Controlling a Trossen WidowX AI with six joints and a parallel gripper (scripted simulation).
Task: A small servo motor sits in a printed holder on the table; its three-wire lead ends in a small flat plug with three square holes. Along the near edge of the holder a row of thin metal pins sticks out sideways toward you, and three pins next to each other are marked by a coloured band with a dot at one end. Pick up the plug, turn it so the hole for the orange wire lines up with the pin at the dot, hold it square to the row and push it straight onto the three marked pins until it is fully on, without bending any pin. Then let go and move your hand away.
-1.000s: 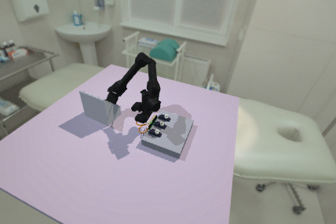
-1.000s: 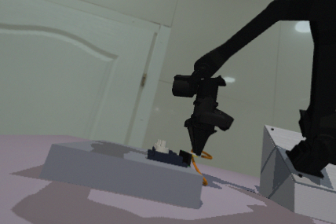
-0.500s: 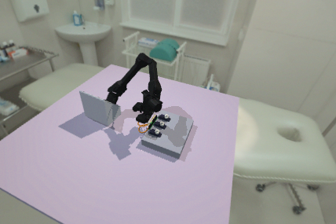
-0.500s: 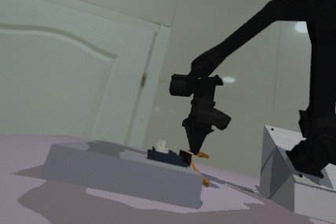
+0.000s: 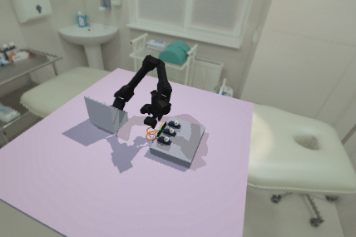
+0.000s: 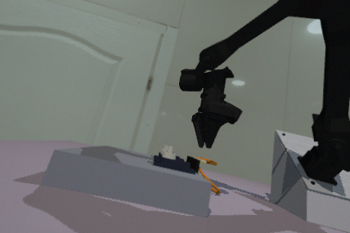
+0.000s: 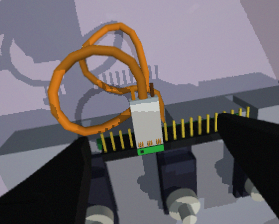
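Observation:
The plug (image 7: pixel 146 120), pale grey, lies square across the pin row (image 7: pixel 191 126) in the wrist view, its near end at the green band (image 7: pixel 152 149). The dark dot is at the band's left end. Three small gold marks show at the plug's near end; whether it is fully seated I cannot tell. The orange lead (image 7: pixel 54 95) (image 5: pixel 146 134) (image 6: pixel 207 178) loops off its far end. Visible pins either side look straight. My gripper (image 7: pixel 154 132) (image 6: pixel 204 146) is open, its fingers apart on either side of the plug, touching nothing; in the exterior view the tips are above the holder (image 6: pixel 123 186) (image 5: pixel 170 155).
Three dark blue servos with white horns sit on the holder; the middle one (image 5: pixel 170 131) (image 7: pixel 177 172) is just on the near side of the band. A grey angled stand (image 5: pixel 100 115) (image 6: pixel 286 174) is by the arm's base. The table top (image 5: pixel 125 194) is lilac.

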